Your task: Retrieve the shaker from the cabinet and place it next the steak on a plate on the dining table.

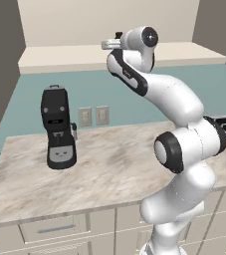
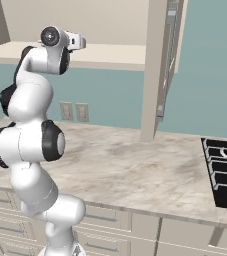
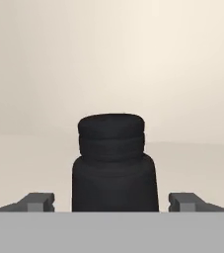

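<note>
Your long marbled beige stone bench (image 1: 109,169) fills the lower half of both base views, with cream drawer fronts below it. Above it, across the top of the left base view, runs the open wall cabinet with its cream shelf (image 1: 59,57), and your white jointed arm (image 1: 179,144) rises from the lower right to reach up to that shelf. A tall black coffee machine (image 1: 58,127) stands at the left of the bench; leave it alone. In the hand view, the small black cylindrical shaker (image 3: 114,165) stands upright on the shelf at lower centre, right between the fingertips (image 3: 37,201). Your hand (image 3: 112,201) is spread, a clear gap on either side of the shaker, not pinching it. So you're early: the reach is done, while the grasp, lift-out, drive to the dining table and placing beside the steak all remain.
</note>
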Motion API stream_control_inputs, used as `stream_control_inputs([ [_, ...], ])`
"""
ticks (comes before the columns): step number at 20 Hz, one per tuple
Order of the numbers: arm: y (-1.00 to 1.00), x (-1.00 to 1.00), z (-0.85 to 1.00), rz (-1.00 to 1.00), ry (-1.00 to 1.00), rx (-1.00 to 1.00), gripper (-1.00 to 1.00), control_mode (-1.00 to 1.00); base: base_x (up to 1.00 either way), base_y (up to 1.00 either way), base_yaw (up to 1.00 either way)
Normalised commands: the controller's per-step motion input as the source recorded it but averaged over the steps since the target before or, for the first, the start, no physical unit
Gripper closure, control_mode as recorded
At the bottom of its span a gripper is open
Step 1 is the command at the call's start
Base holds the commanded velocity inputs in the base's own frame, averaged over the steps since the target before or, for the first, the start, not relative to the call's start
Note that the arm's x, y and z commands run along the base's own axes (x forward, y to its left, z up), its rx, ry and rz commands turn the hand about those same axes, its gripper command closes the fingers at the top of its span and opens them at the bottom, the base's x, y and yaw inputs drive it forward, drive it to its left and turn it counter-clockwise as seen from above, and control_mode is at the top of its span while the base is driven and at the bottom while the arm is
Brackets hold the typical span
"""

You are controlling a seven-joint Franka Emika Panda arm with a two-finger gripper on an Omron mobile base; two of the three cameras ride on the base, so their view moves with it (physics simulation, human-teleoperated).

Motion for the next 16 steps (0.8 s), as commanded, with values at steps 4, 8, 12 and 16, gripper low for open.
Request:
stream_control_inputs([
  [4, 0.0, -0.05, -0.02, 0.0, 0.0, 0.02, 1.0, -1.0, 0.0, 0.0, 0.0],
  [8, 0.0, -0.49, 0.12, 0.0, -0.16, 0.0, 1.0, -1.0, 0.0, 0.0, 0.0],
  [12, 0.0, -0.96, 0.16, 0.0, -0.23, 0.0, 1.0, -1.0, 0.0, 0.0, 0.0],
  [16, 0.0, -1.0, 0.06, 0.0, -0.24, 0.0, 1.0, -1.0, 0.0, 0.0, 0.0],
])
